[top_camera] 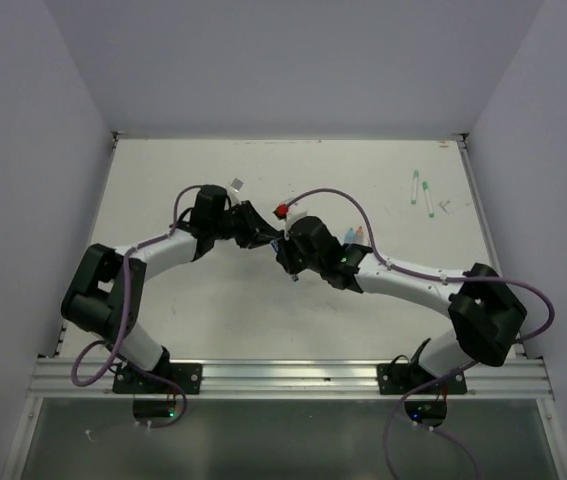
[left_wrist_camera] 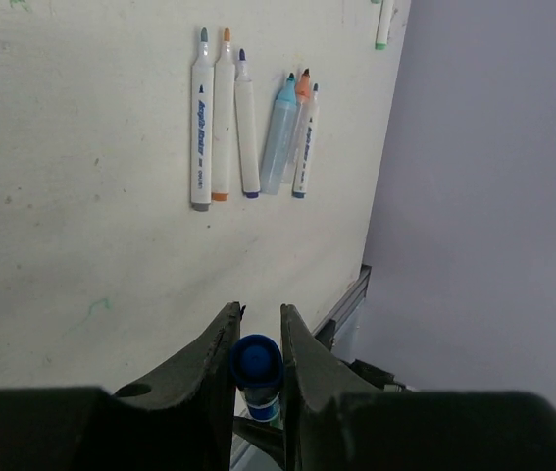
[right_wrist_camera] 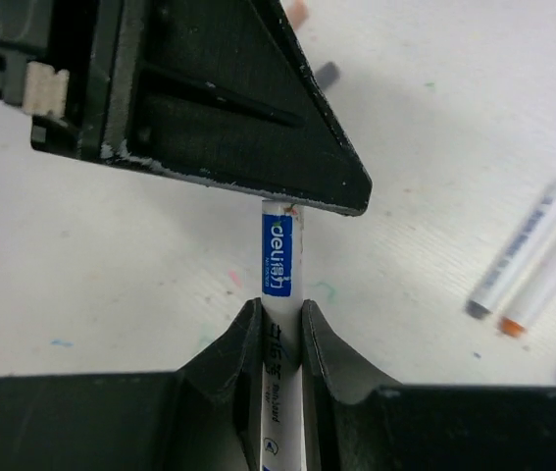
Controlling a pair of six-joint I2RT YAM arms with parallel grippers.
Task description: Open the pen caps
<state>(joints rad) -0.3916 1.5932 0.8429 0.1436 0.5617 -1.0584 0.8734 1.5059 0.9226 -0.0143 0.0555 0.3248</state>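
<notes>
My left gripper (left_wrist_camera: 258,324) is shut on the dark blue cap (left_wrist_camera: 257,360) of a white-barrelled pen. My right gripper (right_wrist_camera: 281,312) is shut on the same pen's white barrel (right_wrist_camera: 278,255), just below its blue label. The left gripper's fingers (right_wrist_camera: 258,147) hide the cap end in the right wrist view. In the top view both grippers meet above the table's middle, left (top_camera: 263,236) and right (top_camera: 288,252), with the pen between them. Several uncapped pens (left_wrist_camera: 248,128) lie side by side on the table and also show in the right wrist view (right_wrist_camera: 532,245).
Two green-ended pens (top_camera: 421,192) lie at the back right, one also showing in the left wrist view (left_wrist_camera: 382,25). A red part (top_camera: 283,210) and a small white piece (top_camera: 235,185) sit on top of the right wrist. The table's right edge and rail (left_wrist_camera: 351,299) are far from the grippers.
</notes>
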